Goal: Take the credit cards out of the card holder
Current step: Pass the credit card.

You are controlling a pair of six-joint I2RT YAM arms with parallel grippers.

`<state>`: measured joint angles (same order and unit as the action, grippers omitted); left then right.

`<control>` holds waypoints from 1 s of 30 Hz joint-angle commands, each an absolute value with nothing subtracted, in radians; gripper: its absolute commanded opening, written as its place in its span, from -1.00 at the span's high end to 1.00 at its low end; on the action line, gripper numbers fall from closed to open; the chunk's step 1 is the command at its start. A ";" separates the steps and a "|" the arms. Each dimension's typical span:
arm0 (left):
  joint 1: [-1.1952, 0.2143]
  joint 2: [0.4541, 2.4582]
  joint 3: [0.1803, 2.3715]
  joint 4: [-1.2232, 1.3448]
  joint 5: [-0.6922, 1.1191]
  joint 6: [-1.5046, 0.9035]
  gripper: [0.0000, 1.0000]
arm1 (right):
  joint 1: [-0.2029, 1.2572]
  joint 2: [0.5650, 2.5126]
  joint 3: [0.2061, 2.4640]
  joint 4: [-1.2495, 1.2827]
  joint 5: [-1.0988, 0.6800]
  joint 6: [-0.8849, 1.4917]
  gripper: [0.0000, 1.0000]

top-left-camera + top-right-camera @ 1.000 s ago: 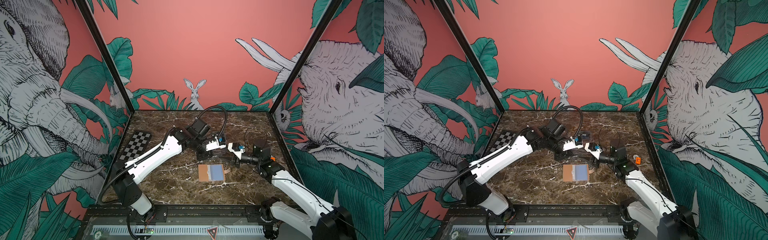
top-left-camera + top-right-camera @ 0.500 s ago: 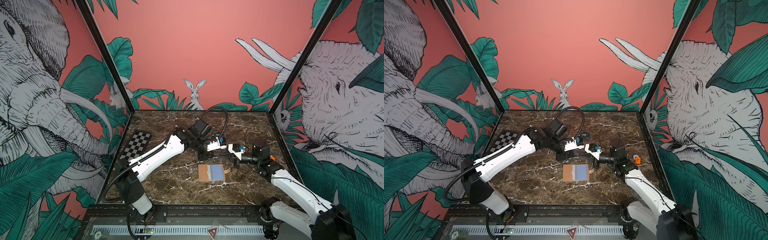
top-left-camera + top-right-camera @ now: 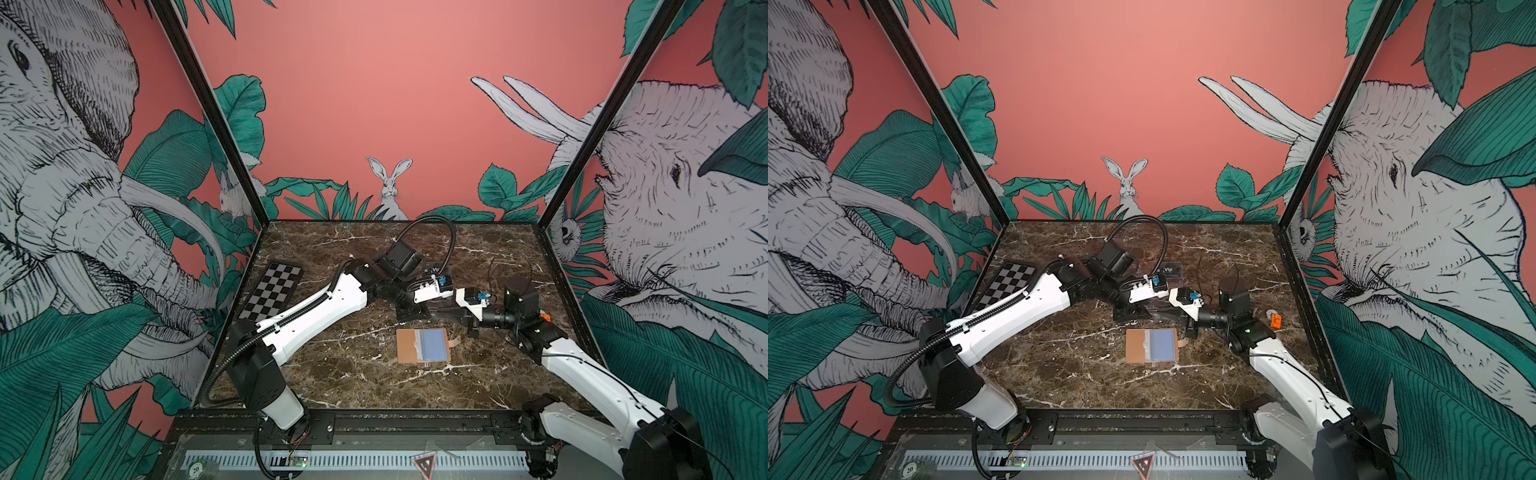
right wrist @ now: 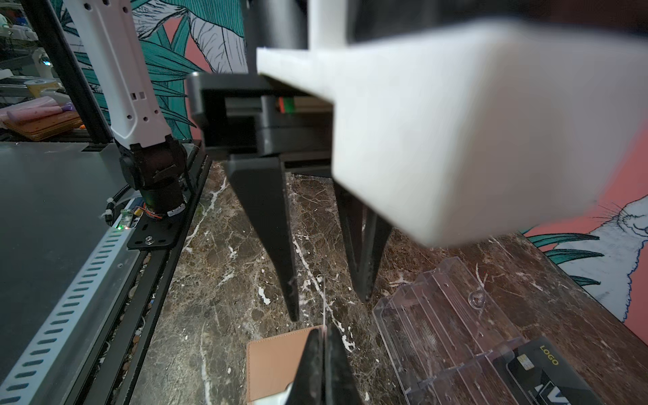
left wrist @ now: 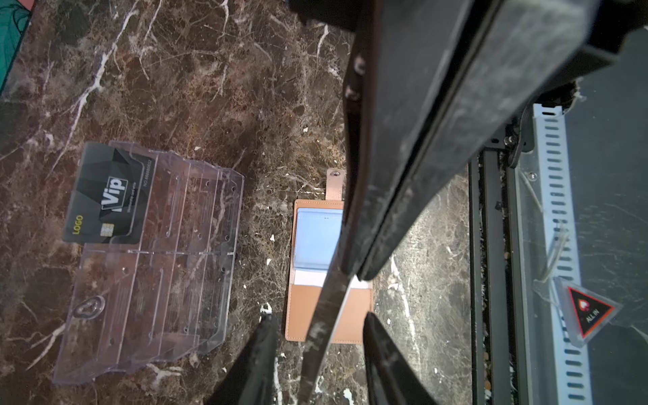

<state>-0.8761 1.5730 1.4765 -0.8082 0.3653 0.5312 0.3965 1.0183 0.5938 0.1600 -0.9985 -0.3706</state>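
Observation:
The tan card holder (image 3: 422,345) (image 3: 1152,346) lies open on the marble, its blue sleeve up; it also shows in the left wrist view (image 5: 329,312) and the right wrist view (image 4: 273,368). My right gripper (image 4: 324,335) is shut on a credit card (image 5: 322,333) that shows only edge-on. That card stands between the fingers of my left gripper (image 5: 317,315), which is open and does not touch it. Both grippers meet above the holder's far edge, the left gripper (image 3: 412,312) beside the right gripper (image 3: 446,313). Another credit card (image 5: 105,196) (image 3: 1172,270) with "Vip" lettering stands in the clear stand.
A clear acrylic tiered stand (image 5: 150,266) (image 4: 438,315) sits just behind the holder. A chequered board (image 3: 272,293) lies at the left wall. A small orange object (image 3: 1276,320) lies at the right wall. The black rail (image 3: 415,419) runs along the front edge.
My right gripper has shut on the card. After that my left gripper opened and let go of it. The left arm shifted a little toward the right arm.

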 commanded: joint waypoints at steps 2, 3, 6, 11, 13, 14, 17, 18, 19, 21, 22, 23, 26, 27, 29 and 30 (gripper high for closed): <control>-0.853 1.479 1.401 -0.748 0.365 0.510 0.00 | 0.387 1.024 0.620 0.191 -1.021 -0.371 1.00; -0.842 1.465 1.380 -0.730 0.373 0.502 -0.03 | 0.387 1.025 0.621 0.190 -1.024 -0.370 1.00; -0.786 1.414 1.309 -0.664 0.431 0.468 -0.06 | 0.386 1.025 0.624 0.188 -1.032 -0.370 1.00; -0.736 1.356 1.206 -0.566 0.501 0.478 -0.06 | 0.384 1.025 0.634 0.161 -1.045 -0.387 1.00; -0.735 1.356 1.195 -0.564 0.523 0.501 -0.03 | 0.384 1.025 0.636 0.156 -1.049 -0.389 1.00; -0.734 1.359 1.191 -0.566 0.541 0.521 0.00 | 0.384 1.026 0.637 0.151 -1.051 -0.389 1.00; -0.734 1.362 1.179 -0.553 0.564 0.554 0.06 | 0.385 1.026 0.643 0.144 -1.056 -0.394 1.00; -0.734 1.361 1.177 -0.548 0.565 0.558 0.09 | 0.385 1.026 0.643 0.143 -1.058 -0.393 1.00; -0.734 1.359 1.175 -0.542 0.566 0.563 0.10 | 0.385 1.026 0.646 0.139 -1.063 -0.392 1.00; -0.734 1.355 1.170 -0.527 0.572 0.573 0.11 | 0.384 1.026 0.649 0.129 -1.063 -0.394 1.00; -0.734 1.352 1.165 -0.517 0.578 0.575 0.12 | 0.385 1.025 0.647 0.128 -1.063 -0.394 1.00; -0.735 1.350 1.160 -0.506 0.584 0.579 0.15 | 0.384 1.025 0.646 0.129 -1.065 -0.393 1.00; -0.735 1.350 1.155 -0.492 0.594 0.584 0.22 | 0.384 1.023 0.646 0.128 -1.073 -0.389 1.00; -0.735 1.353 1.158 -0.495 0.594 0.582 0.26 | 0.384 1.022 0.646 0.128 -1.071 -0.387 1.00; -0.734 1.358 1.163 -0.502 0.627 0.583 0.32 | 0.385 1.019 0.646 0.126 -1.069 -0.387 1.00; -0.735 1.360 1.163 -0.504 0.631 0.582 0.35 | 0.384 1.017 0.645 0.125 -1.070 -0.387 1.00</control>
<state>-0.7330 1.3758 1.1709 -0.5148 0.5755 0.5545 0.3878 1.0256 0.6209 0.1184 -1.0489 -0.3859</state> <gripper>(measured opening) 0.331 0.055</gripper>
